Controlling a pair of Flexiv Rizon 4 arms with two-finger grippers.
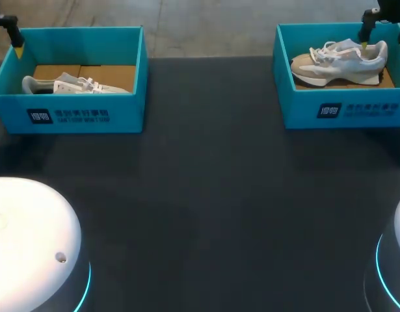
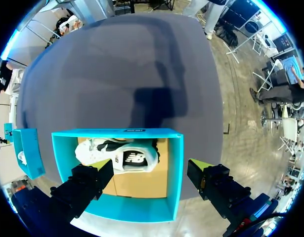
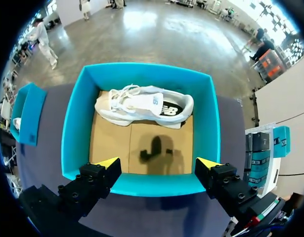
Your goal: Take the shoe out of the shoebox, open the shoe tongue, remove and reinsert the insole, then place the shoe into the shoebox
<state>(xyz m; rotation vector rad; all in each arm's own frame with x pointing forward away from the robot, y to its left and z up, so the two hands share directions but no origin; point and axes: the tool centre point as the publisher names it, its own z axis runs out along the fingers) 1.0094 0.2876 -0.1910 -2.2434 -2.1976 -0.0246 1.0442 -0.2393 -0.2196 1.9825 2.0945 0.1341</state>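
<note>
Two teal shoeboxes stand at the table's far side. The left shoebox (image 1: 76, 114) (image 2: 176, 168) holds a white shoe (image 1: 69, 84) (image 2: 117, 154) standing upright on the cardboard floor. In the right shoebox (image 1: 356, 110) (image 3: 75, 123) a white and beige shoe (image 1: 339, 62) (image 3: 144, 106) lies along one wall. My left gripper (image 1: 14, 36) (image 2: 151, 165) hangs open above its box, holding nothing. Over the right box my right gripper (image 1: 385, 29) (image 3: 157, 163) is open and empty too, clear of the shoe.
Dark table surface (image 1: 206, 195) stretches between and in front of the boxes. Each wrist view shows the other box off to the side: the right shoebox (image 2: 25, 153) and the left shoebox (image 3: 23, 113). My two arm bases (image 1: 30, 247) stand at the near corners.
</note>
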